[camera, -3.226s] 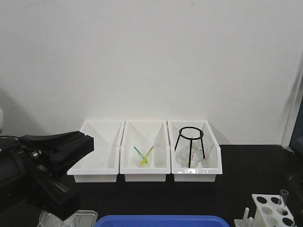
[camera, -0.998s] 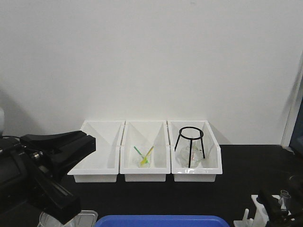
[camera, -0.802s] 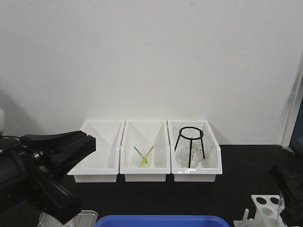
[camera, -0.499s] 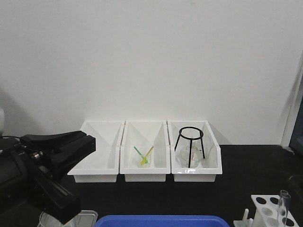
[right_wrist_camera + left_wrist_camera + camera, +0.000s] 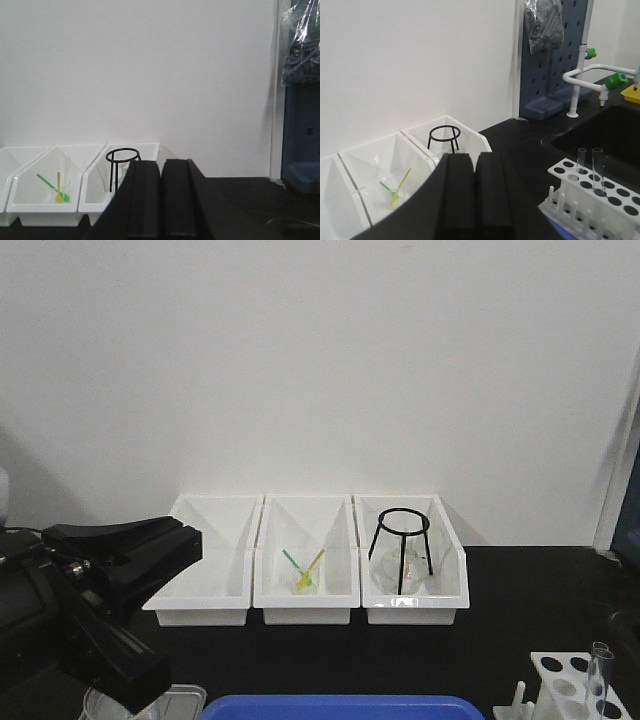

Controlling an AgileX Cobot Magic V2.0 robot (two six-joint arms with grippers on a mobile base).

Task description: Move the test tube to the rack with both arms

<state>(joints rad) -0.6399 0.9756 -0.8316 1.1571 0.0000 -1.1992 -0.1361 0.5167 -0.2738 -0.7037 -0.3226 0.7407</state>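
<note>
Nearest to us, our left gripper [image 5: 473,197] fills the bottom of the left wrist view, its two black fingers pressed flat together with nothing between them. Just right of it and a little beyond stands the rack [image 5: 592,192], a white plate pierced with rows of round holes and a line of short pegs along its near edge. Two clear tubes rise upright from adjacent holes in it; the test tube [image 5: 597,171] is slim, colourless and open at its round rim, apart from our gripper and untouched by it.

Our right gripper [image 5: 161,200] likewise shows its fingers closed against each other and empty, with no tube or rack in its wrist view.

From the front camera, the rack [image 5: 572,687] sits at the lower right corner of the black bench [image 5: 500,640], a tube [image 5: 598,677] standing in it, while our left arm [image 5: 85,600] hangs at the far left. Farther back, three white bins [image 5: 305,558] line the wall, the right one holding a black wire stand [image 5: 402,546].
</note>
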